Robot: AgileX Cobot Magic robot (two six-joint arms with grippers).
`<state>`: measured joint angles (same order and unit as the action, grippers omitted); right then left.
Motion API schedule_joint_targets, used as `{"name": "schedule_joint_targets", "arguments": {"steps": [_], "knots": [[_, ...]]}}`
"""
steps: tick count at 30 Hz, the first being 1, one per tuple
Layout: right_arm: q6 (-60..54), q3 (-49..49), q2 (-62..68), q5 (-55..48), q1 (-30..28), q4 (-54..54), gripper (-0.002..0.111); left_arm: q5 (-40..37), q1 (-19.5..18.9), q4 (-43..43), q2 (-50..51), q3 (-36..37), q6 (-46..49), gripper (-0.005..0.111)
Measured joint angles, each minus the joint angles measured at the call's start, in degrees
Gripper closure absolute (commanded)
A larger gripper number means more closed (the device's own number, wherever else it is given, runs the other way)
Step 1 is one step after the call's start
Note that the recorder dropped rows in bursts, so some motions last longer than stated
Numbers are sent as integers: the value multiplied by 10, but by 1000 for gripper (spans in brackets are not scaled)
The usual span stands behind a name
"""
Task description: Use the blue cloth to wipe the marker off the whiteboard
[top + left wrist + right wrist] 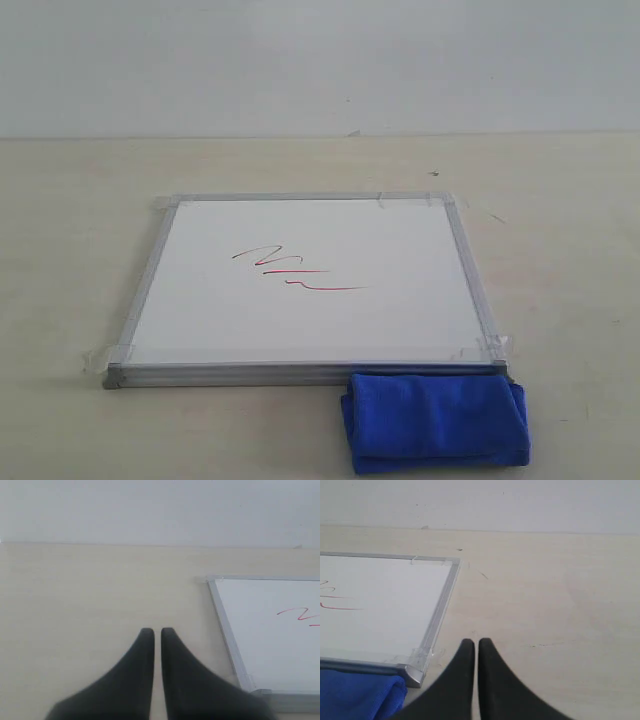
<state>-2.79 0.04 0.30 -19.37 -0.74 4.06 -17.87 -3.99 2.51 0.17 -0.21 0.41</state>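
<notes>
The whiteboard (310, 330) lies flat in the middle of the table, its silver frame taped at the corners. Red marker (296, 271) squiggles with an underline stroke sit near its centre. The blue cloth (435, 420), folded, rests against the board's near right corner. Neither gripper shows in the exterior view. My left gripper (157, 631) is shut and empty, over bare table beside the whiteboard (270, 645), where part of the marker (297, 614) shows. My right gripper (476, 642) is shut and empty beside the board's corner (415, 675), near the blue cloth (357, 697); marker (340, 607) is partly visible.
The pale wooden table (80, 200) runs back to a white wall (320, 60). Small dark specks and scratches mark the table right of the board (435, 174).
</notes>
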Motion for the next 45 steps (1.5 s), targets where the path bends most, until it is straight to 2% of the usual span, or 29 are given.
{"name": "schedule_joint_targets", "arguments": {"steps": [27, 32, 38, 39, 42, 45], "knots": [[-8, 0, 0, 3, 0, -4, 108, 0, 0, 0, 0, 0, 0, 102], [-49, 0, 0, 87, 0, -26, 108, 0, 0, 0, 0, 0, 0, 102], [-52, 0, 0, 243, 0, -28, 108, 0, 0, 0, 0, 0, 0, 102], [-25, 0, 0, 286, 0, -28, 108, 0, 0, 0, 0, 0, 0, 102], [19, 0, 0, 314, 0, -28, 108, 0, 0, 0, 0, 0, 0, 102], [32, -27, -1, 278, 0, -28, 108, 0, 0, 0, 0, 0, 0, 102]]}}
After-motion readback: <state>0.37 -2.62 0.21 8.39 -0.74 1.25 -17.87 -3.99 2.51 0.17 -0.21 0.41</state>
